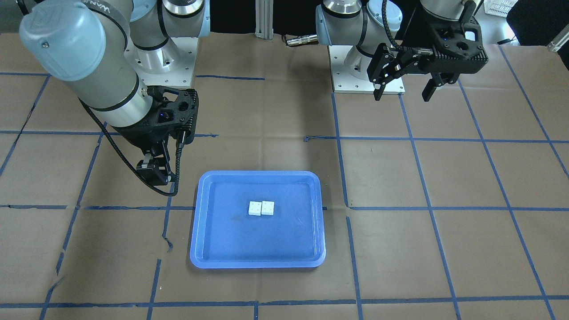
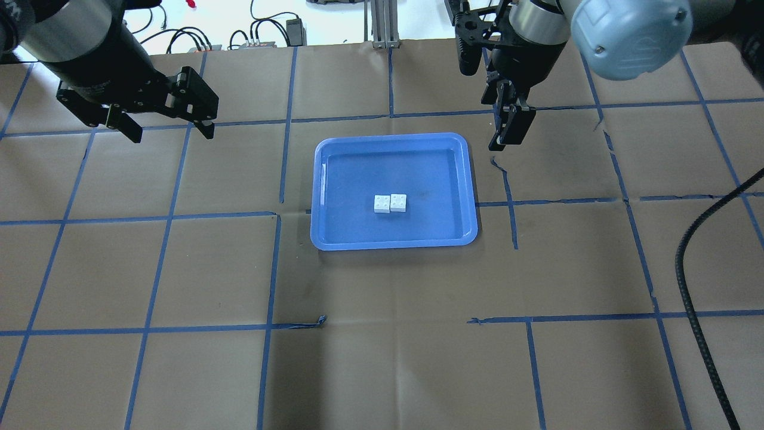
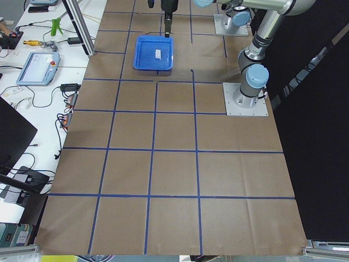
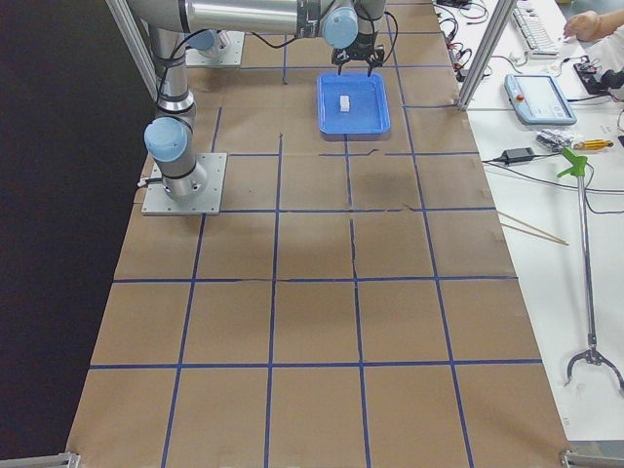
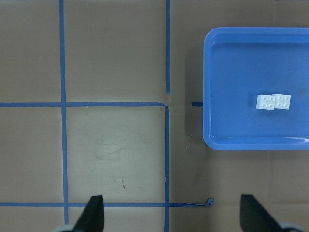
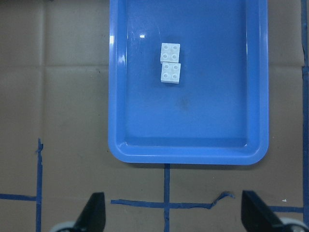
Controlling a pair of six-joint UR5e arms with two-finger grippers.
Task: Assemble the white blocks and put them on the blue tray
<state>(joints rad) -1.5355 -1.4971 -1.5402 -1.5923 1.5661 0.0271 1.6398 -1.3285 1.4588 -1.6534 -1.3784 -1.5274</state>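
Left gripper [image 5: 175, 215] and right gripper [image 6: 175, 215] gape empty, both clear of white blocks [image 2: 390, 203] (apparently touching) in blue tray [image 2: 358, 173].

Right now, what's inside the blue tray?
Two white blocks lie side by side, touching, midway in the blue tray. No other object shows; the floor beneath them is covered.

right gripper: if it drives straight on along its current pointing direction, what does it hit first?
The right gripper would probably hit the brown paper table cover first, around the blue tape line just outside the large blue plastic tray rim. Exact tilt unclear.
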